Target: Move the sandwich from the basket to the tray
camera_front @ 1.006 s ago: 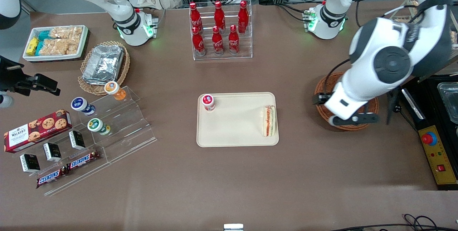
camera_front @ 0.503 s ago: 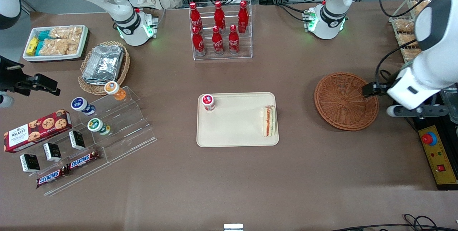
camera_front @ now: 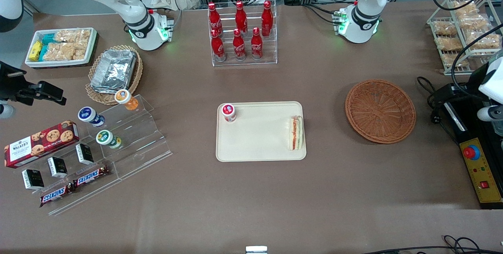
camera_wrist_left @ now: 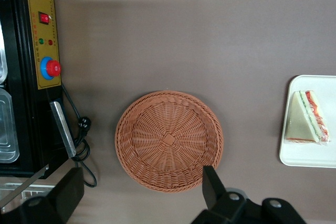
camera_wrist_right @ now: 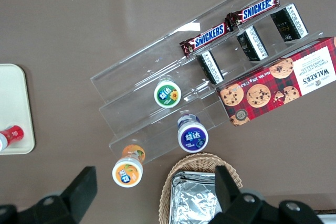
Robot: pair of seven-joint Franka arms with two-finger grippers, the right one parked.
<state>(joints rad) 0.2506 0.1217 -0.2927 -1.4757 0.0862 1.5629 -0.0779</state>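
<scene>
The sandwich (camera_front: 295,133) lay on the tray (camera_front: 259,144), at the edge nearest the basket (camera_front: 380,111); the basket held nothing; the gripper (camera_wrist_left: 142,195) hung high above the basket, toward the working arm's end of the table, fingers spread apart and carrying nothing; the placement appeared complete; the remaining risk was the sandwich, close to the tray's rim, toppling over it if the tray were knocked.

The gripper (camera_wrist_left: 142,198) is cut off by the wrist view's edge, only two dark fingers (camera_wrist_left: 211,187) being shown; in the front view it is visible near the right edge
</scene>
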